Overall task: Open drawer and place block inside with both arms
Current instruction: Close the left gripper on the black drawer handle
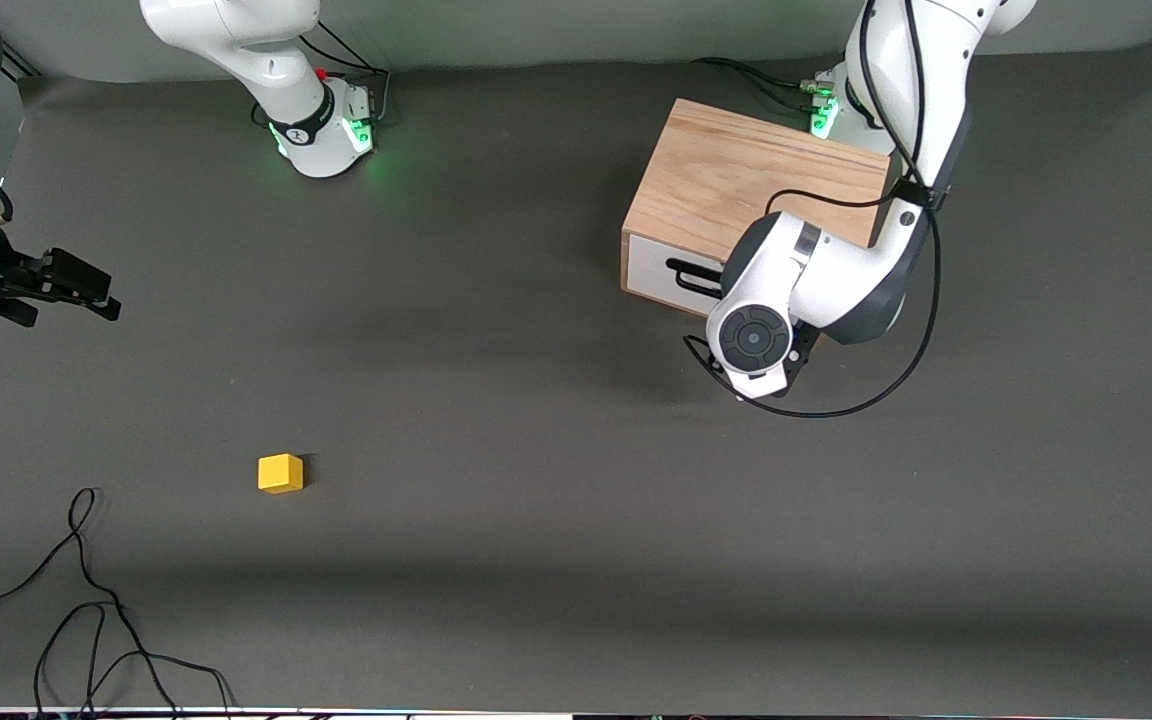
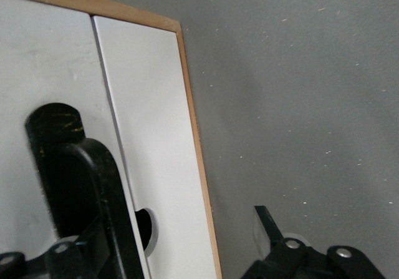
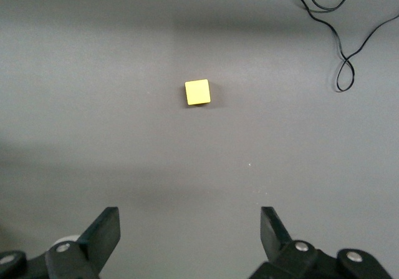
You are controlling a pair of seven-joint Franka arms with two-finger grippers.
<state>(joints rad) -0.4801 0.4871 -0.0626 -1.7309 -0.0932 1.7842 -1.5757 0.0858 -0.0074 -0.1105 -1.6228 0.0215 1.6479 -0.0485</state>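
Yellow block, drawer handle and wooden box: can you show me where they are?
yellow block [image 1: 280, 473], front view, on its top face.
drawer handle [image 1: 693, 278], front view, on the black wire bar.
wooden box [image 1: 756, 178], front view, on its top panel.

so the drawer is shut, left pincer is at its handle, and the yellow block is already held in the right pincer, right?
Not quite: the block lies loose on the table, and the open right pincer holds nothing, as the right wrist view shows. The drawer is shut, with the left pincer at its handle.
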